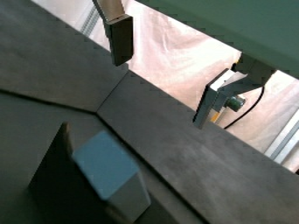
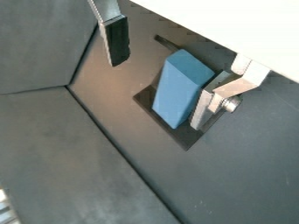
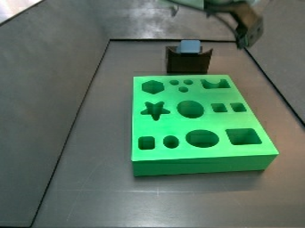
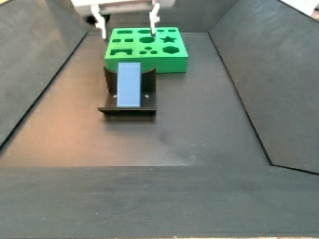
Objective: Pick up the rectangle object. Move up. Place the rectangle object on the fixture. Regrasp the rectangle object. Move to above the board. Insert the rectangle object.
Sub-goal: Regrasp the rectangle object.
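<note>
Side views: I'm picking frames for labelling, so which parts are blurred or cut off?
In a side view the end effector is motion-smeared at the frame's top; board sharp. In a side view the end effector is cropped, block on the fixture clear.

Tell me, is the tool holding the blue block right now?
No. In a side view the blue block lies on the dark stand, while the tool hangs open and empty above it.

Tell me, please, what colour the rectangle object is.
Light blue-grey; the rectangle object shows best in a side view.
</note>
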Available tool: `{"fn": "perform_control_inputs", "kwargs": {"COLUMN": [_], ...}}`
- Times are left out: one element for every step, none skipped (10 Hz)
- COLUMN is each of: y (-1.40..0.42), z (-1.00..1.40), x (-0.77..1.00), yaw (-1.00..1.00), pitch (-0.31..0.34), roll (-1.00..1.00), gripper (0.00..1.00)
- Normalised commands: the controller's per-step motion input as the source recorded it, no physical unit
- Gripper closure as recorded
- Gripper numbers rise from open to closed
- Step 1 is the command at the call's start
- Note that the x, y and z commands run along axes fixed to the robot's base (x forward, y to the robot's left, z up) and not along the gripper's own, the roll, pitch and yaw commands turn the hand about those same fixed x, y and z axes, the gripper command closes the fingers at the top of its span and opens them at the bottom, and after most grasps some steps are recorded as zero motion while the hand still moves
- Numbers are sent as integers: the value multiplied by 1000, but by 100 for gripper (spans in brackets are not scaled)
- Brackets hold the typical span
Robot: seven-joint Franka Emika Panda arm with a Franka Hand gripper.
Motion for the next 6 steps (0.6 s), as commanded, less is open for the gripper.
{"fn": "perform_control_inputs", "kwargs": {"y": [53, 47, 44, 34, 28, 20], "z": [-1000, -1000, -1000, -1000, -861, -694], "x": [79, 91, 95, 99, 95, 83], "yaw": [69, 25, 6, -20, -42, -52], "pitch": [-132, -131, -125, -110, -88, -64], "roll": [75, 73, 77, 77, 75, 72], "gripper": [0, 0, 0, 0, 0, 0]}}
